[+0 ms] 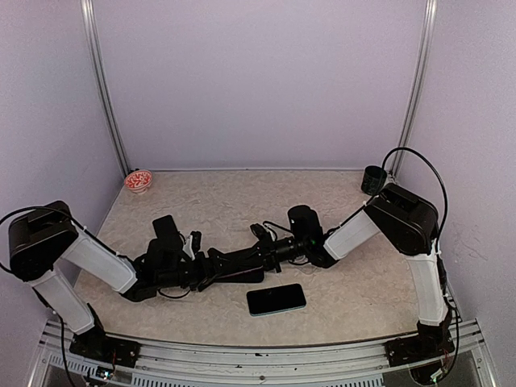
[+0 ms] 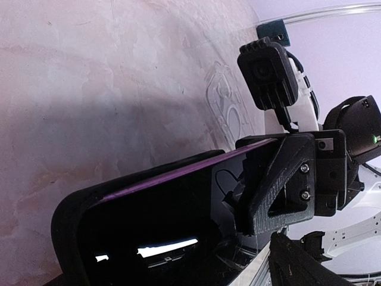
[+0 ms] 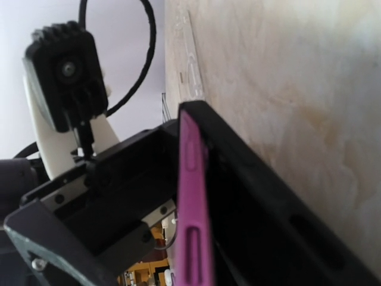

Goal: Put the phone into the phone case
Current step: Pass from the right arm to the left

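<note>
We are logging a purple-edged phone [image 2: 161, 229] sitting in a black rubbery phone case [image 2: 66, 220], in the air between the arms. The right gripper [image 2: 257, 196] is pinching the case's end; the left gripper [image 1: 208, 268] we cannot tell.

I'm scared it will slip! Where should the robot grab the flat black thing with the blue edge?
Probably across its two long edges, near the middle, coming straight down from above. The flat black slab lies thin and level on the table, so only its edges give the jaws a hold, and the short way across is narrowest.
</note>
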`<control>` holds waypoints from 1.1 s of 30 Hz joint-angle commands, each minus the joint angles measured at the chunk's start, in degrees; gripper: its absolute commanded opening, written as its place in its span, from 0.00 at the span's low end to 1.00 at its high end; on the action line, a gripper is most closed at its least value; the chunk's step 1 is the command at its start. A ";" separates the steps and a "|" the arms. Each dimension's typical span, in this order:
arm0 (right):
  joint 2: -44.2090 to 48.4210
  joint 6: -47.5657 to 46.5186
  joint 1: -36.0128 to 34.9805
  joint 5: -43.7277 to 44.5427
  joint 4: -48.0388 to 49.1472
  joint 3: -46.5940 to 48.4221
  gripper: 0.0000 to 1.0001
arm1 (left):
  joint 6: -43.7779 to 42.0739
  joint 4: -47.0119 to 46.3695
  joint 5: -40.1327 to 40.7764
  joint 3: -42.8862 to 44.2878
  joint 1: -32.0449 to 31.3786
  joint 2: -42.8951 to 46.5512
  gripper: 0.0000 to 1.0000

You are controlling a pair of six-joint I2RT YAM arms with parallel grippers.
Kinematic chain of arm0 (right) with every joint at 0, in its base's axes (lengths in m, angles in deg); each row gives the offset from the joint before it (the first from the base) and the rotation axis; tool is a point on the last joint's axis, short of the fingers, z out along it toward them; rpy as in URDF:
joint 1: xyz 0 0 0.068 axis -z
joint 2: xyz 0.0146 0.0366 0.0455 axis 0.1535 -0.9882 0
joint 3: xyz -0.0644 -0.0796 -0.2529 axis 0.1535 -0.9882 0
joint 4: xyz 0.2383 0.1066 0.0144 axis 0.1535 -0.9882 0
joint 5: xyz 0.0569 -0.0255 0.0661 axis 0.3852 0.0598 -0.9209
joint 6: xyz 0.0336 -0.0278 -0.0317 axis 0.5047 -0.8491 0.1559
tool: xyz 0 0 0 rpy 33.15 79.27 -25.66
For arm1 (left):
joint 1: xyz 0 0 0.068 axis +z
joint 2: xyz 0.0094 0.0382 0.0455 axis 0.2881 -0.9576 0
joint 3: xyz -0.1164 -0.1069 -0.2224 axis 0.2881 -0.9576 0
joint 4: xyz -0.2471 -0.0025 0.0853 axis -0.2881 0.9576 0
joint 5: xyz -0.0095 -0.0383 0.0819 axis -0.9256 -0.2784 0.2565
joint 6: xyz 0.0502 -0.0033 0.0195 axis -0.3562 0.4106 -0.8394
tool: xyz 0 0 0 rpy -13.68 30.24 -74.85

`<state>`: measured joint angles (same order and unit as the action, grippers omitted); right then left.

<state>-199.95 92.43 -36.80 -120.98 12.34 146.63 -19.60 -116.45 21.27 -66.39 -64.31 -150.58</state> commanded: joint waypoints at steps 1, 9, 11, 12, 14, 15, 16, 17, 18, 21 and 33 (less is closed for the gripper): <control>-0.01 -0.61 -0.81 -0.35 2.43 -0.58 0.00 | -0.67 -6.34 -2.57 -0.41 -0.23 1.07 0.83; 0.51 -5.49 -0.78 -0.28 -3.47 -0.07 0.00 | -1.68 -5.96 -4.65 -1.26 1.27 3.59 0.76; 0.61 -6.33 -0.78 -0.28 -4.07 -0.26 0.00 | -1.80 -5.96 -5.12 -1.42 1.55 4.01 0.74; 0.59 -6.51 -0.78 -0.28 -4.11 -0.32 0.00 | -1.86 -5.96 -5.28 -1.50 1.66 4.33 0.72; 0.66 -6.89 -0.79 -0.34 -4.03 -0.34 0.00 | -1.89 -6.09 -5.70 -1.60 1.91 4.71 0.68; 0.69 -6.98 -0.80 -0.36 -4.03 -0.34 0.00 | -1.90 -6.24 -5.93 -1.68 2.06 4.82 0.65; 0.68 -7.15 -0.79 -0.37 -4.10 -0.34 0.00 | -1.89 -6.49 -6.16 -1.76 2.19 4.90 0.64; 0.70 -7.30 -0.80 -0.41 -4.17 -0.29 0.00 | -1.83 -6.75 -6.41 -1.84 2.28 4.93 0.63; 0.70 -7.59 -0.78 -0.45 -4.19 -0.27 0.00 | -1.82 -7.09 -6.72 -1.91 2.43 5.08 0.63; 0.59 -8.25 -0.78 -0.63 -4.34 -0.27 0.00 | -1.51 -8.92 -7.38 -2.55 2.65 5.29 0.63; -0.01 -3.26 -1.29 -0.41 1.58 -1.41 0.04 | 1.39 -22.43 -8.43 -4.94 2.18 1.77 0.57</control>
<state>-199.93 87.49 -37.17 -122.99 15.45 146.01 -18.53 -124.51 15.04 -72.16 -61.78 -147.96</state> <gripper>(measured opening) 0.056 0.597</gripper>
